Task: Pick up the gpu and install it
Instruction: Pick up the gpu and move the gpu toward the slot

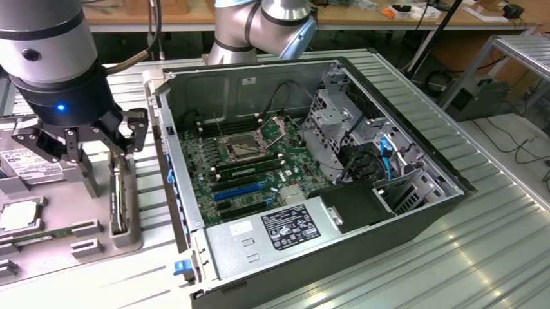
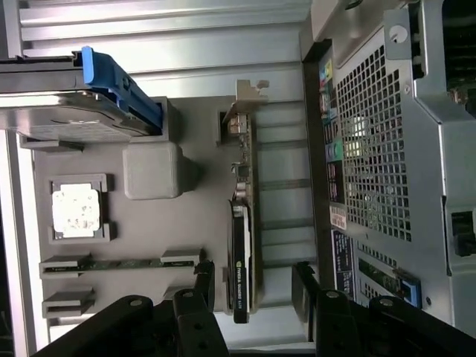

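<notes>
On the ribbed worktop [image 1: 490, 257] beside the open computer case [image 1: 215, 84], we hang our gripper [image 2: 253, 279] over the gpu [image 2: 242, 223], jaws open astride it; pickup and installation remain.

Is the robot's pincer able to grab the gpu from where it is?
Probably yes. The pincer hangs open right above the gpu, one finger on each side of it, and nothing blocks the way.

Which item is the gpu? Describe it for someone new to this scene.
Beside the open computer case, on the exterior view's left, sits a grey parts tray. The gpu stands on edge in the slot nearest the case: thin, black, silvery bracket at one end, unlike the boxy hard drive.
</notes>
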Robot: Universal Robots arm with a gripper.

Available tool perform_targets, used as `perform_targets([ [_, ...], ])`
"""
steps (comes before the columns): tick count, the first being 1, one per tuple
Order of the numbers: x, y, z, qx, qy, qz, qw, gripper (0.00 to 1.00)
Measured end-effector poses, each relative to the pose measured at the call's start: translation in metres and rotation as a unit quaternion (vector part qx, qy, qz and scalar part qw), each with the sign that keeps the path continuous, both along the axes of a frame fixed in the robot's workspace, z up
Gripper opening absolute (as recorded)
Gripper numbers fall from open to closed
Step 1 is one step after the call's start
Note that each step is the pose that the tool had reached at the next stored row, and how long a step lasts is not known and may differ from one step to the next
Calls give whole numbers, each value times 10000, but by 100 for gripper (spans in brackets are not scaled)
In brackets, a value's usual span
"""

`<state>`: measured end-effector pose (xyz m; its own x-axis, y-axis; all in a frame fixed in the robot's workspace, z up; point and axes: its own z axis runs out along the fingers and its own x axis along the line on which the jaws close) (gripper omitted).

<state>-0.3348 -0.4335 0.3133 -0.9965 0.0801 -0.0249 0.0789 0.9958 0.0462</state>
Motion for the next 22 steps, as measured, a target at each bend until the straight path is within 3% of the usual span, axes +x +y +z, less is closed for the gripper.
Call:
perform_targets([
  [8, -10, -23, -193, 0, 1, -5, 10000, 54],
  [13, -38, -32, -396, 0, 0, -10, 10000, 54],
  [22, -63, -32, -597, 0, -3, -11, 10000, 54],
])
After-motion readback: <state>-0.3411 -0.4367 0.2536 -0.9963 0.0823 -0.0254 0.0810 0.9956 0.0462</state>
